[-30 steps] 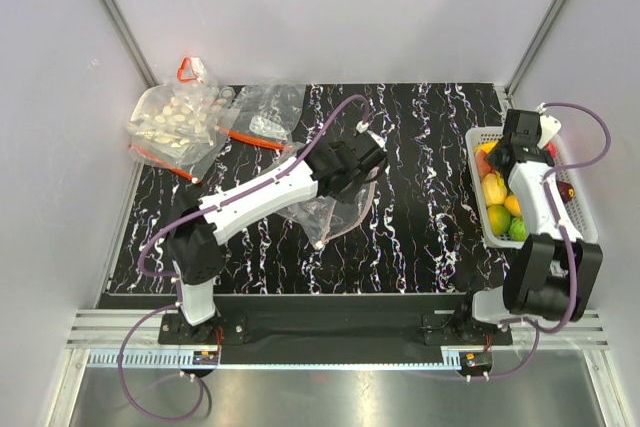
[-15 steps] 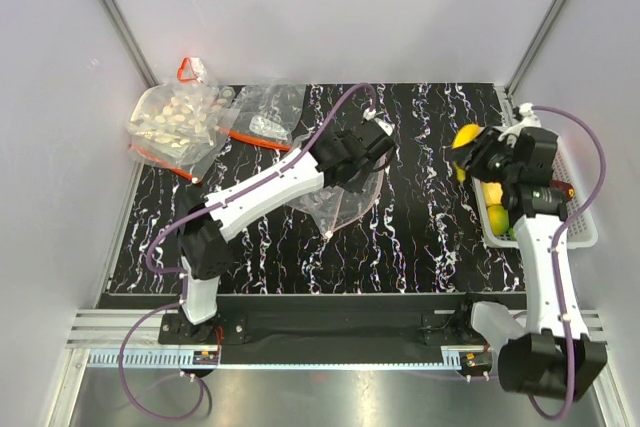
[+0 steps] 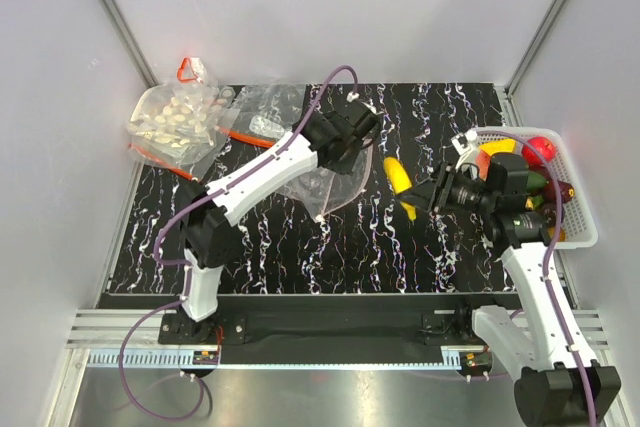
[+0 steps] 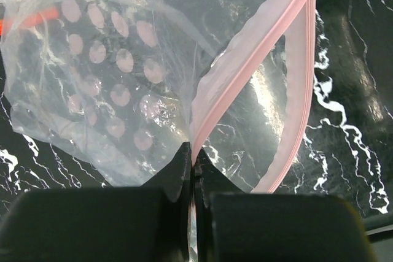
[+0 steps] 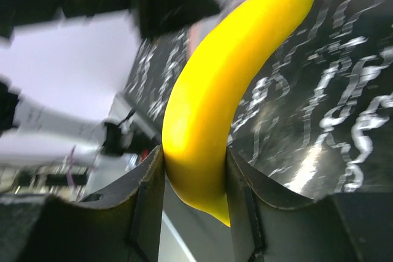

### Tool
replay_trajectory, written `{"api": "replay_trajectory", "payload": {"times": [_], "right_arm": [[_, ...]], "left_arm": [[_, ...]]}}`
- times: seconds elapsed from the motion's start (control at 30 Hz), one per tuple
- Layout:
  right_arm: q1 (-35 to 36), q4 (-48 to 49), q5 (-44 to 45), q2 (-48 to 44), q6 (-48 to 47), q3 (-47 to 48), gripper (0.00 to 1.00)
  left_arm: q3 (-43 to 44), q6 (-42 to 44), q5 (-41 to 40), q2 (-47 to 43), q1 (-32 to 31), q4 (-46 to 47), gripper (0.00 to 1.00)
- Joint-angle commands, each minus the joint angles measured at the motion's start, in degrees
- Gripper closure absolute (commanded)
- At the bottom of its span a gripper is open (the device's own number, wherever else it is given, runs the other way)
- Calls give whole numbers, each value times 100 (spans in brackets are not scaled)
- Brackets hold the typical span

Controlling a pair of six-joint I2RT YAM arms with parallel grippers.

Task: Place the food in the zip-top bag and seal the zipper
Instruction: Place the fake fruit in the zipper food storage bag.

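Holding the banana (image 5: 215, 102) toward one end between the half-open fingers of the right gripper (image 5: 195, 173), I have it in the air just to the right of the zip-top bag (image 4: 116, 78), above the black marbled table (image 3: 300, 247). I judge it light, stiff and glossy, so it may twist or slide in a grip this near the tip. A hold closer to its middle would be steadier. The bag is thin, floppy and slippery, best taken by its edge. That is where the left gripper (image 4: 192, 153) sits, clamped fully shut on the film right at the zipper (image 4: 258, 72), with the mouth lifted and gaping. I see nothing inside the bag yet. Well to the right of the bag, the white basket (image 3: 586, 229) has more food in it, a red piece (image 3: 540, 148) and an orange piece (image 3: 497, 153) among them. Left of the bag lie a small clear bag (image 3: 265, 112) and a bag of pale pieces (image 3: 178, 119).
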Motion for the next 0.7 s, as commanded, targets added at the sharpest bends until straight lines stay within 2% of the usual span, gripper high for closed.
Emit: {"api": "replay_trajectory", "payload": {"times": [0.0,0.3,0.5,0.67], "right_arm": [[323,330,-748,-184,37,-45,69],[771,1480,-1020,26,827,-361,69],[982,1779,-748,597,1056,-379,72],[991,2192,-378,914,1433,-528,72]], "left_arm": [[123,117,319,-117,124,198,100],[18,73,618,-284,115,294,100],[-473,-32,1057,-670,106,628,100],[-782,-138,1075,-1110,71,804,100]]}}
